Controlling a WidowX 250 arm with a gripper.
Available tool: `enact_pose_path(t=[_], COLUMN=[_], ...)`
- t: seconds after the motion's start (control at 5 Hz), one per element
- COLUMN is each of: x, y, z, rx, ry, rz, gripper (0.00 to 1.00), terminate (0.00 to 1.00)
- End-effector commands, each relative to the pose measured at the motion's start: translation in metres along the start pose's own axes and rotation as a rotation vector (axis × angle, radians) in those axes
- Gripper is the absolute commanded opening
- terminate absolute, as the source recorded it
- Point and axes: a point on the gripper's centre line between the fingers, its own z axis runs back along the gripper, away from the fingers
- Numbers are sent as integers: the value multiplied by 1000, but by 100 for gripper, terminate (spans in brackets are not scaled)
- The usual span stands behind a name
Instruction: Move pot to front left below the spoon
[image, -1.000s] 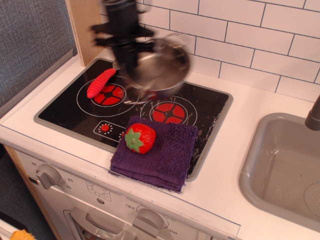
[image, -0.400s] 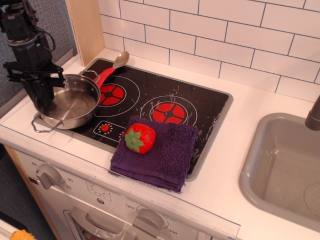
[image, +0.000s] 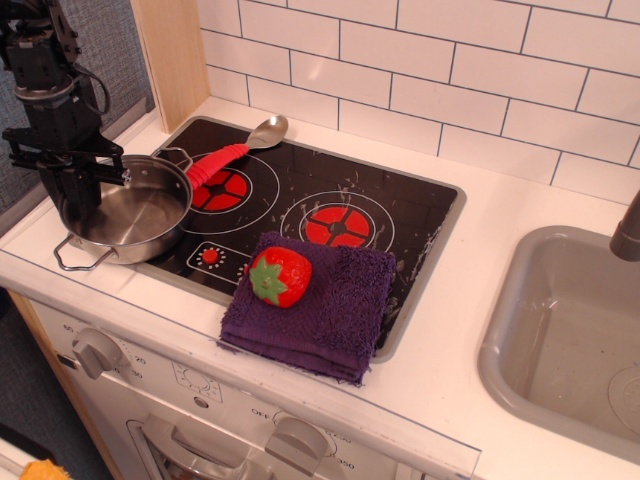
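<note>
The end effector (image: 75, 195) stands over the far-left rim of the pot (image: 130, 212), with one finger reaching down inside the bowl and the other outside the wall, so it is closed on that rim and gripping the pot. The pot sits at the front left corner of the cooktop (image: 400, 215), its near loop handle overhanging the edge of the hob onto the white bench (image: 520, 200); whether the base is fully seated or slightly raised cannot be determined from this view. The spoon (image: 225, 155) lies just behind and to the right of the pot, its red handle running up to the pot rim and possibly touching it, its metal bowl pointing toward the tiled wall. The placement judged from this layout is essentially reached: the pot is in front of the spoon at the left. To complete the step correctly, lower the pot until the base is flat, confirm it does not rock on the raised hob frame, then open the fingers only enough to clear the wall. Withdraw straight upward; any sideways travel risks dragging the rim and pushing the spoon handle. The strawberry (image: 279, 276) on the purple cloth (image: 330, 310) is well apart and requires no attention.
</note>
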Motion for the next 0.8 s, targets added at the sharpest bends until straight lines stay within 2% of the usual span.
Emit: enact_pose_path(t=[0.0, 0.2, 0.6], x=[-16, -17, -17], y=[13, 15, 8], z=[18, 18, 29], rx=[30, 27, 40], ry=[-38, -31, -61], rz=[3, -9, -55], gripper=[0, 100, 100], terminate=[0, 0, 0])
